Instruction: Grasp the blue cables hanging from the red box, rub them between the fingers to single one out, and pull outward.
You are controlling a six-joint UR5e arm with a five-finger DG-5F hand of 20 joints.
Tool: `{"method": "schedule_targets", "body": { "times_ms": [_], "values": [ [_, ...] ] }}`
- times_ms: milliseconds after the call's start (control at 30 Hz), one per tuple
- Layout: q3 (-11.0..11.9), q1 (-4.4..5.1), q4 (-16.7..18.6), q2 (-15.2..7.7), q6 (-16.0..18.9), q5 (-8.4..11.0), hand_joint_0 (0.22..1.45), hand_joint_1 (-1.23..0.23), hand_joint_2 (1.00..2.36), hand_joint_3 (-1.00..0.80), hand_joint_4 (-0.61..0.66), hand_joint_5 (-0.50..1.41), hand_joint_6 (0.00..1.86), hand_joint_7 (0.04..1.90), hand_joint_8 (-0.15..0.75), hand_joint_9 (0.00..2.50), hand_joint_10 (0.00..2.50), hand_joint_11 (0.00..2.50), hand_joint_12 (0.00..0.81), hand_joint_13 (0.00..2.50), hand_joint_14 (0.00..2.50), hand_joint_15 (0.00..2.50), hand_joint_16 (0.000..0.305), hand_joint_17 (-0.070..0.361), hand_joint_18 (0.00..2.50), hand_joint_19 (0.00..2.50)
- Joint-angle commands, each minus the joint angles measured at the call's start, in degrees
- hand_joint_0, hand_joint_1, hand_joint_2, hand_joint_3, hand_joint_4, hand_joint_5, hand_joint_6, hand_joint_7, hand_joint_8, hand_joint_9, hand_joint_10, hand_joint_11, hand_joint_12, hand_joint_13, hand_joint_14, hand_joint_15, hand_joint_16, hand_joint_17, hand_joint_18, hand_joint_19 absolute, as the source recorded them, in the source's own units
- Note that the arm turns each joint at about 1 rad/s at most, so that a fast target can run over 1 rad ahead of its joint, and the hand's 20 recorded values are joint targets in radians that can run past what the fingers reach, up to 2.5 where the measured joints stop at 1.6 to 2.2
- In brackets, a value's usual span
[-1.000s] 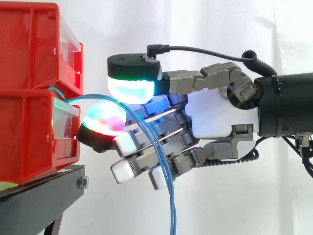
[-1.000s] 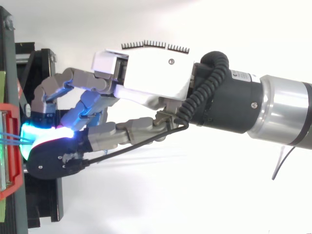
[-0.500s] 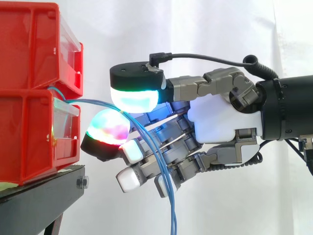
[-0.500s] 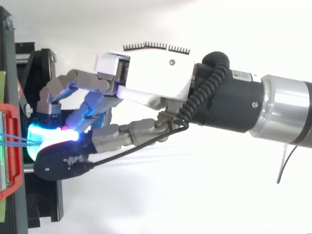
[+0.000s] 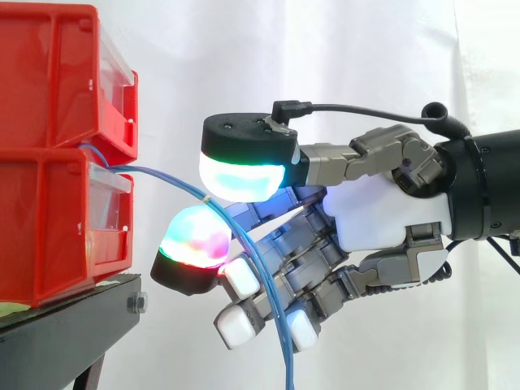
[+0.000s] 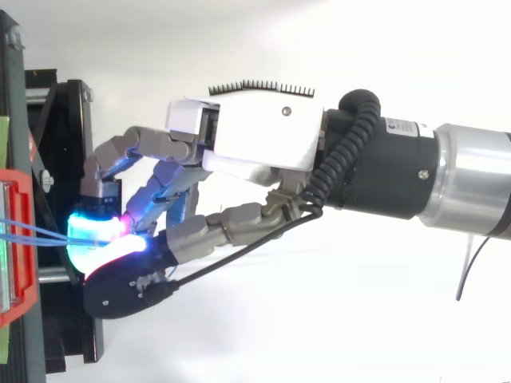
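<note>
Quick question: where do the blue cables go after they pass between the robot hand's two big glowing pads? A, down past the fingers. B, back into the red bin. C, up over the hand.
A: the cables leave the bin, are pinched between the pads of the robot hand, then hang down past its fingers.

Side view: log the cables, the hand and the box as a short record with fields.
cables: blue cables leave the front of the red box, run across to the hand, then hang down
hand: hand reaches in from the right, fingers curled round the cables
pinch point: between two glowing pads, clear of the box
support: box sits on a black stand
backdrop: white curtain
</note>
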Motion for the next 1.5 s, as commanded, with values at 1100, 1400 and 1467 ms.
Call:
{"method": "schedule_targets", "body": {
  "times_ms": [1100,1400,1467],
  "values": [
    [0.91,-0.96,-1.92,1.22,-0.26,-0.59,0.68,-0.86,1.02,-0.23,0.19,-0.21,0.9,0.88,0.339,0.89,0.02,0.79,0.408,0.88,0.02,0.53,0.057,0.127,0.95,0.64],
    [1.08,-0.96,-1.92,1.22,-0.35,-0.59,0.6,-0.83,1.0,-0.5,0.24,-0.2,0.88,0.91,0.344,0.93,0.01,0.8,0.405,0.9,0.02,0.55,0.056,0.127,0.96,0.66],
    [1.0,-0.96,-1.92,1.22,-0.35,-0.59,0.57,-0.79,1.0,-0.5,0.25,-0.19,0.88,0.92,0.355,0.95,0.01,0.8,0.413,0.91,0.02,0.56,0.057,0.128,0.97,0.67]
  ]
}}
